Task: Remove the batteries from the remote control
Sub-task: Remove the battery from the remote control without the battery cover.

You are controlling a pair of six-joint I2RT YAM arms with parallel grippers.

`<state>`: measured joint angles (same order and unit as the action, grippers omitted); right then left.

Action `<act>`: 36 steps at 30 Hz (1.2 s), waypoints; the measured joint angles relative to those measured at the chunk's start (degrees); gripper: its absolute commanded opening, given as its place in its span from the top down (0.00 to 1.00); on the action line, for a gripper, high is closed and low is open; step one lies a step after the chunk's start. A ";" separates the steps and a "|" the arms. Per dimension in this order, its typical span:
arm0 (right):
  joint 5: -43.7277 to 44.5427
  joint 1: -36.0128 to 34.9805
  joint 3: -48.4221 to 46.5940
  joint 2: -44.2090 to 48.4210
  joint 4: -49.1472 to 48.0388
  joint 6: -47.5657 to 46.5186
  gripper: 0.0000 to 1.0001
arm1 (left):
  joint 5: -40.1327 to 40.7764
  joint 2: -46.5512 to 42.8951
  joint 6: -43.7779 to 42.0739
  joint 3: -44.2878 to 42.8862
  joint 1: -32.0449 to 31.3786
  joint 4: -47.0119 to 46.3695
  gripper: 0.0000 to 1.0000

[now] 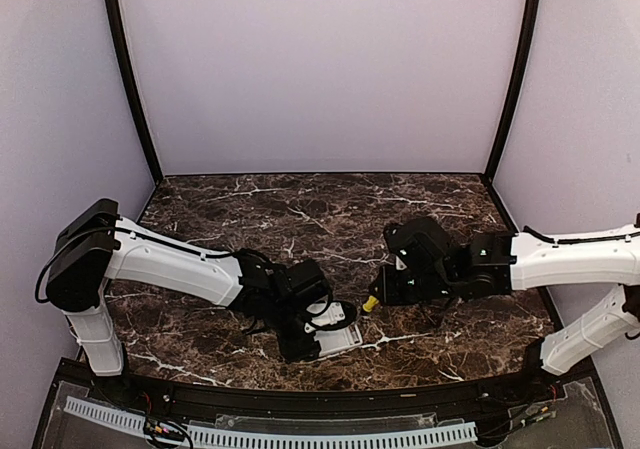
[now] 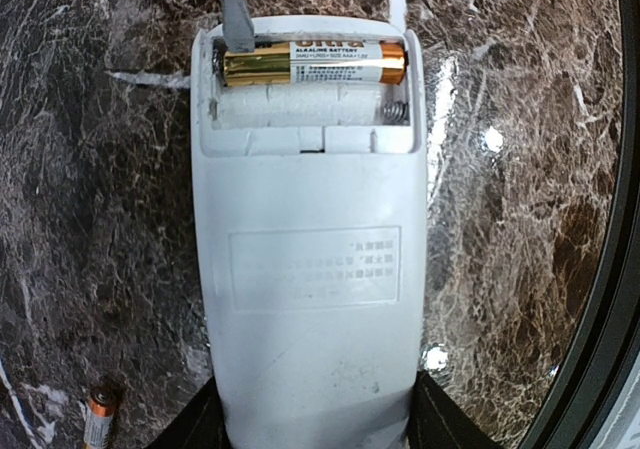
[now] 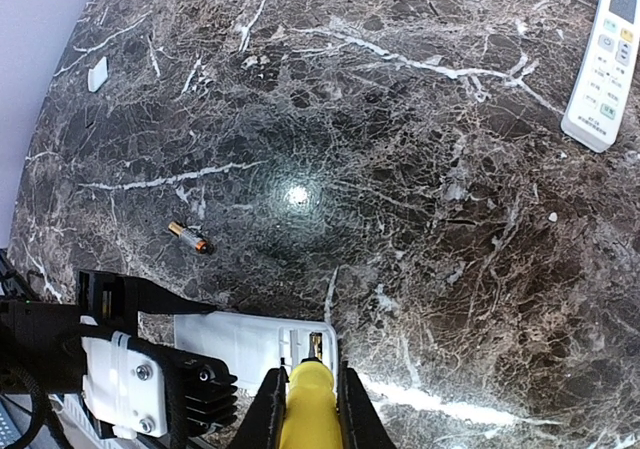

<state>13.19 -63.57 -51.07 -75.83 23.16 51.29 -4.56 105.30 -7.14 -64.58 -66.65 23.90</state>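
The white remote control (image 2: 310, 269) lies back-up with its battery bay uncovered, and my left gripper (image 2: 315, 424) is shut on its lower end, one finger on each side. One gold and copper battery (image 2: 315, 62) sits in the upper slot. The lower slot (image 2: 300, 107) holds only its spring. My right gripper (image 3: 310, 414) is shut on a yellow-handled screwdriver (image 3: 309, 399), whose grey blade (image 2: 236, 14) reaches the left end of the seated battery. A loose battery (image 3: 188, 237) lies on the marble beside the remote, also seen in the left wrist view (image 2: 98, 414).
A second white remote (image 3: 605, 64) lies face-up far off on the table. A small flat white cover (image 3: 97, 73) rests near the purple wall. Both arms meet near the table's front edge (image 1: 330, 379), the right gripper (image 1: 385, 294) just right of the left gripper (image 1: 310, 319).
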 measured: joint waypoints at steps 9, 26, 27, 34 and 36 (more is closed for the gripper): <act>1.90 -2.03 -3.82 -3.67 3.37 -0.31 1.00 | 0.00 0.02 0.00 0.00 -0.02 -0.02 0.58; 3.37 -2.60 -5.29 -3.72 6.86 -0.52 1.00 | 0.13 0.24 -0.04 -0.20 -0.11 -0.07 0.58; 3.41 -2.69 -5.33 -3.78 6.88 -0.68 1.00 | 0.13 0.24 -0.04 -0.20 -0.11 -0.07 0.58; 4.46 -3.58 -6.67 -6.08 7.32 -1.66 1.00 | 0.13 0.33 0.02 -0.22 -0.11 -0.07 0.60; 4.76 -3.85 -6.80 -6.73 7.21 -1.73 1.00 | 0.13 0.33 0.02 -0.22 -0.11 -0.07 0.60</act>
<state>17.96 -67.42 -57.87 -82.56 30.37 49.56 -4.43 105.62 -7.11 -64.79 -66.76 23.83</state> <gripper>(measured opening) 0.135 0.570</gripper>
